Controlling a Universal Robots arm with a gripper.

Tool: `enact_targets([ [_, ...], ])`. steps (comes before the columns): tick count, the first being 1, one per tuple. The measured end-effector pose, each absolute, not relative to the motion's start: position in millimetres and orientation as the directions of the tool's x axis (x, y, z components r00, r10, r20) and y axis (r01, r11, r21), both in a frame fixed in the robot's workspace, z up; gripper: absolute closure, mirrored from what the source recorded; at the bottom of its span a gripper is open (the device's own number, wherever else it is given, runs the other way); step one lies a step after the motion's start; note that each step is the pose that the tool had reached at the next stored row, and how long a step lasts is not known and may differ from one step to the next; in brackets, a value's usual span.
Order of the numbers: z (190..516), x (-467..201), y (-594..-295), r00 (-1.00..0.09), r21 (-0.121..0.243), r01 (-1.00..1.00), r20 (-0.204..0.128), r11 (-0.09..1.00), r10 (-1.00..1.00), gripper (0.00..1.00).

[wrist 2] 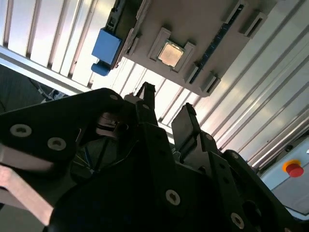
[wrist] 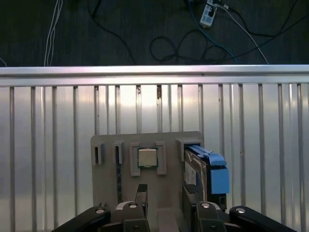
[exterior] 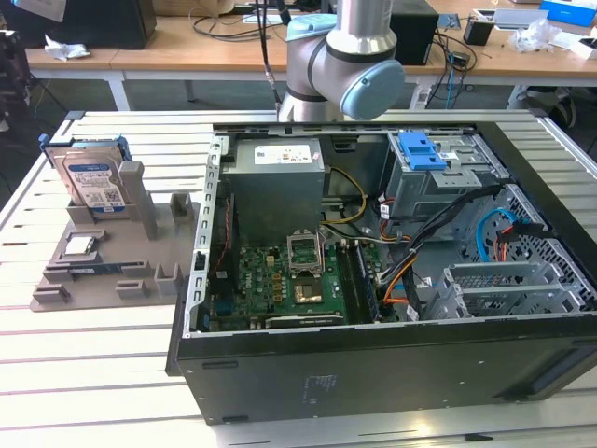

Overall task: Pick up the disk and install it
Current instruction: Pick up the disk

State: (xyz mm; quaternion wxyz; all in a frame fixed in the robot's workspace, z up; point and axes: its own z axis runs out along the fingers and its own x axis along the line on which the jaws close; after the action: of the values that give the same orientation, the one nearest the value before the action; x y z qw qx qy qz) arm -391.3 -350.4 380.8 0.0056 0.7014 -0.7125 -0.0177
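Disk (exterior: pixel 91 180): stands on edge in the holder's end slot, under the gripper and just outside one finger; nothing touches it.
Holder (exterior: pixel 98 291): grey tray lying flat on the slatted table (exterior: pixel 93 373), well below the fingertips.
Chip (wrist: pixel 147 157): sits in its own pocket, almost straight beneath the gap between the fingers.
Gripper (wrist: pixel 165 194): released, fingers spread with table showing between them, nothing held.
Step in hand: the approach to the disk, as I judge it.
Doing it well: shift sideways so the gap straddles the disk's flat faces rather than the chip; keep the fingers parallel to the drive and descend squarely, so neither tip strikes the blue carrier or the slot wall.
Arm (exterior: pixel 343 56): rises behind the case (exterior: pixel 373 373); the tool points down at the holder from high above.
Bay (exterior: pixel 438 168): far from the gripper, in the case's front right part.
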Motion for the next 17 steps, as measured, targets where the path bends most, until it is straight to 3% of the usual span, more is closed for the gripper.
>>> enact_targets([
  [17,369,-372,-310,-0.016,0.033,-0.999,-0.017,0.015,-1.0,0.58],
])
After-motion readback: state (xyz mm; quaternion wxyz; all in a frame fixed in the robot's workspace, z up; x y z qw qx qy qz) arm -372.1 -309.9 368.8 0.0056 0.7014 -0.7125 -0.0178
